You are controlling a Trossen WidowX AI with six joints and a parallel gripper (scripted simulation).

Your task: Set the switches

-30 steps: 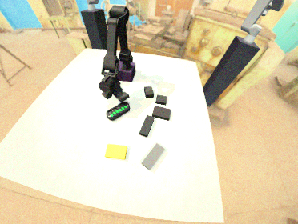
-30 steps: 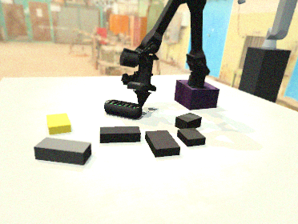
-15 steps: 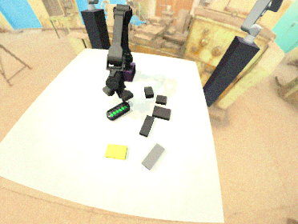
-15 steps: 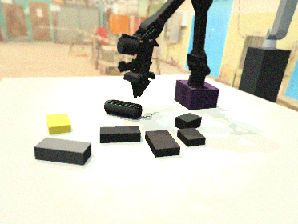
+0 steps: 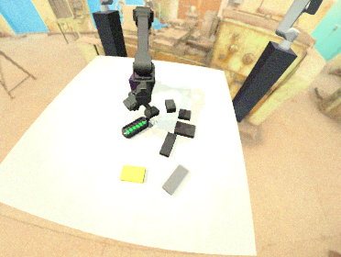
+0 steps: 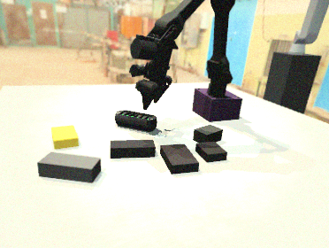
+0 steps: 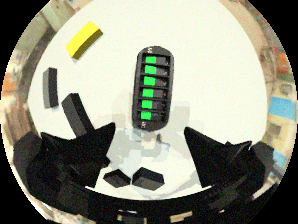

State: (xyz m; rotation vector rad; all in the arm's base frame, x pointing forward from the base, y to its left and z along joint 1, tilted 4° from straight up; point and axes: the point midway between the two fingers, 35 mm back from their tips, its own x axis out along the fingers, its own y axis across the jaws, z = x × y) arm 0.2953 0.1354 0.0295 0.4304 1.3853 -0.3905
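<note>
The dark grey controller unit (image 5: pixel 135 128) (image 6: pixel 136 121) (image 7: pixel 154 88) sits on its base on the white bench, switches facing up. In the wrist view it stands nearly upright in the picture, ahead of the fingers. All six rockers show a green left part and a dark right part there; which ends are pressed down is too small to tell. The label underneath is hidden. My gripper (image 5: pixel 141 108) (image 6: pixel 150 105) (image 7: pixel 151 128) is open and empty, with its fingers wide apart. It hangs above the bench beside the unit's arm-side end, not touching it.
A yellow block (image 5: pixel 133 174) (image 6: pixel 65 136) (image 7: pixel 85 40) and a grey block (image 5: pixel 176 179) (image 6: pixel 69 166) (image 7: pixel 50 87) lie farther from the arm base. Several dark blocks, including a long one (image 5: pixel 168 144) (image 6: pixel 132 149) and a small one (image 5: pixel 170 106) (image 6: pixel 208 134), lie beside the unit.
</note>
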